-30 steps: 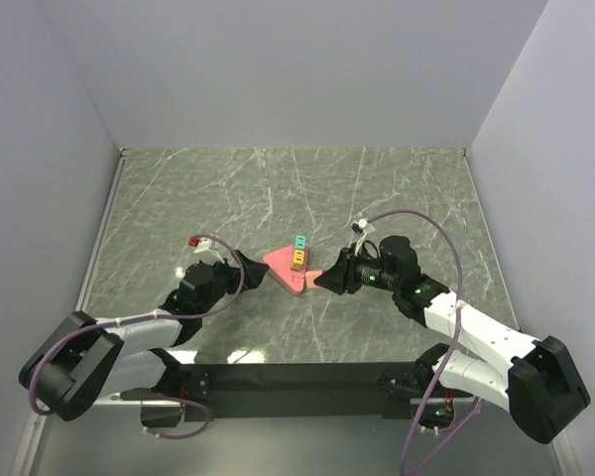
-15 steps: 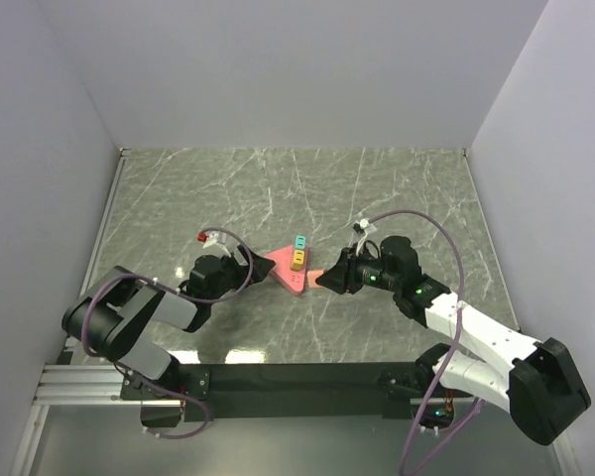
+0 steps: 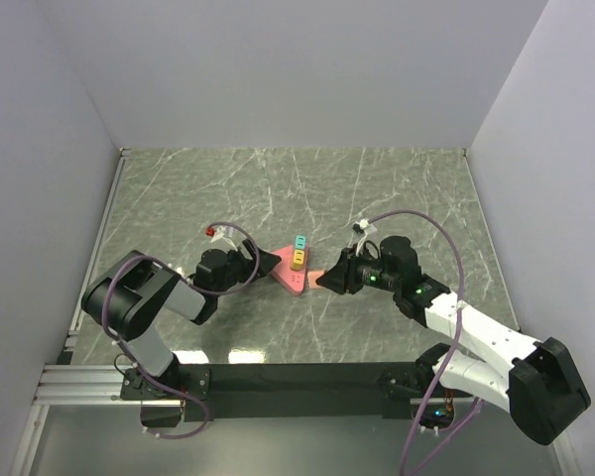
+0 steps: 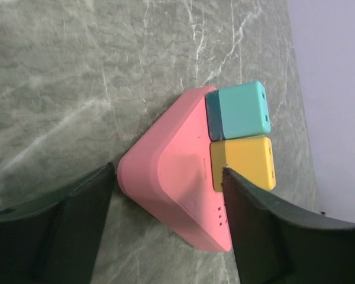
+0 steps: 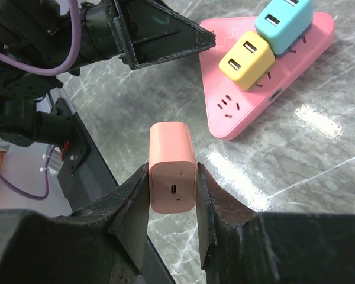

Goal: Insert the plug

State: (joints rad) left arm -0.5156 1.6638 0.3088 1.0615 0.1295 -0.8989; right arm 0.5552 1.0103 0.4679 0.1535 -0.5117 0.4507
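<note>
A pink triangular power strip (image 3: 290, 271) lies on the marble table, with a teal plug (image 3: 299, 242) and a yellow plug (image 3: 297, 260) standing in it. My left gripper (image 3: 266, 266) is open, its fingers (image 4: 77, 225) on either side of the strip's (image 4: 177, 183) left corner, close to its sides. My right gripper (image 3: 324, 279) is shut on a salmon-pink charger plug (image 5: 172, 167) and holds it just right of the strip's (image 5: 266, 77) near corner. The strip's free socket holes (image 5: 228, 104) face up beside the yellow plug (image 5: 247, 59).
A small red connector (image 3: 214, 231) on a cable sits on the left arm's wrist. The black base rail (image 3: 297, 382) runs along the near edge. Grey walls enclose the table on three sides.
My left arm has reached right along the table, bringing its open gripper up to the strip's left corner. The right gripper and its plug have held still.
</note>
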